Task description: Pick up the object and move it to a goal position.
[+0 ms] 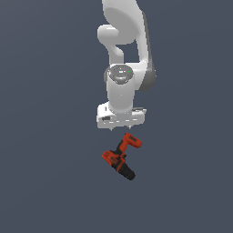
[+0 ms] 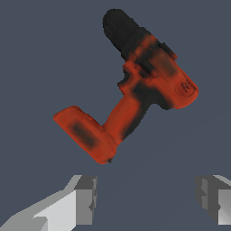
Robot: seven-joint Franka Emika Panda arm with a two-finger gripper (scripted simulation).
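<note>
The object, a small red-orange and black power drill (image 1: 121, 157), lies on its side on the flat dark surface, its black chuck pointing toward the exterior view's lower right and its red handle base toward the arm. In the wrist view the drill (image 2: 135, 90) fills the middle, chuck tip far from the fingers. My gripper (image 1: 121, 129) hangs just above and behind the drill, open, with nothing between its grey fingertips (image 2: 85, 198). The gripper (image 2: 146, 198) does not touch the drill.
The white arm (image 1: 125, 54) rises straight up behind the drill. A plain dark blue-grey floor (image 1: 45, 182) spreads on all sides, and no other objects show.
</note>
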